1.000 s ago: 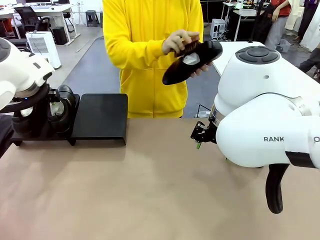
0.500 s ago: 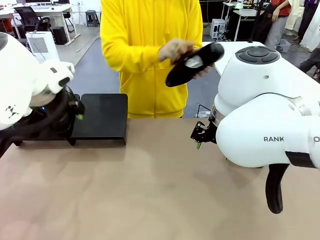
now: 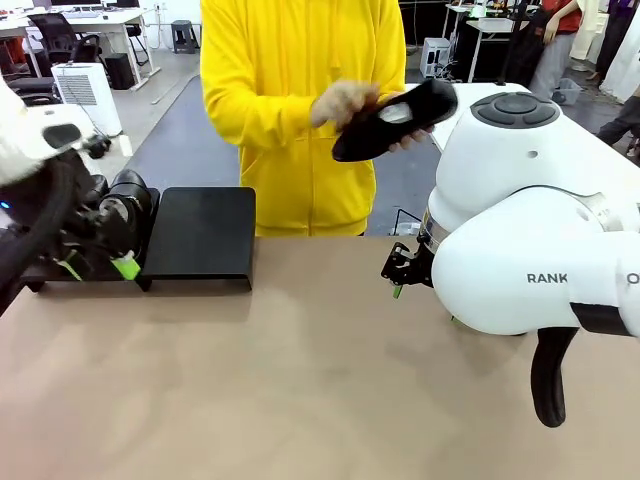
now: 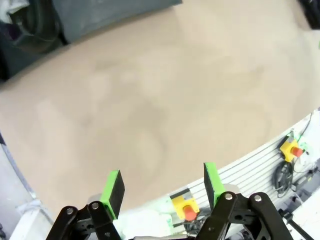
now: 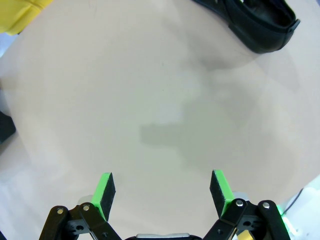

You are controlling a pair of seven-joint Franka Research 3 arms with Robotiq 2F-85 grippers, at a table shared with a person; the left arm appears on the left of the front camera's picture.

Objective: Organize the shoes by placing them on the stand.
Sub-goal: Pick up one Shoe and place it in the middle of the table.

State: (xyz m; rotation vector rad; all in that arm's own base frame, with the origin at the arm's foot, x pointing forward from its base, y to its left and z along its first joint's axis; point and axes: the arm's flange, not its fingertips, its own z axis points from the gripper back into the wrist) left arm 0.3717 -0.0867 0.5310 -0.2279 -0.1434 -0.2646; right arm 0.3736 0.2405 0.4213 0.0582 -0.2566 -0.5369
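Brown paper covers the table (image 3: 300,380), and an office floor with desks stretches away behind the person in a yellow hoodie (image 3: 280,120) at the far side. On the table's far left sits the black stand (image 3: 205,235), its 2 panels side by side. The right panel is bare. The left panel carries a glossy black shoe (image 3: 128,205), partly hidden by the left arm (how many shoes sit there I cannot tell).

The left gripper (image 3: 97,267) hangs just in front of that left panel, near its front edge, with its 2 green pads (image 3: 125,267) apart. Seen from the left wrist, the left gripper (image 4: 162,182) stands wide open with nothing between its fingers. Bare table lies beneath it, and a dark panel of the stand (image 4: 115,12) shows at the top edge.

The person's hands (image 3: 345,100) hold a raised shoe (image 3: 400,115) at chest height, well above the table. It is tilted with its lower end toward picture left, and white stuffing shows inside.

The right arm (image 3: 530,250) comes in from the right of the front view, with the right gripper (image 3: 398,272) low over the table. In the right wrist view the right gripper (image 5: 163,192) is fully open and empty. A loose shoe (image 5: 255,22) lies on the table well ahead of its fingers, at the top right.
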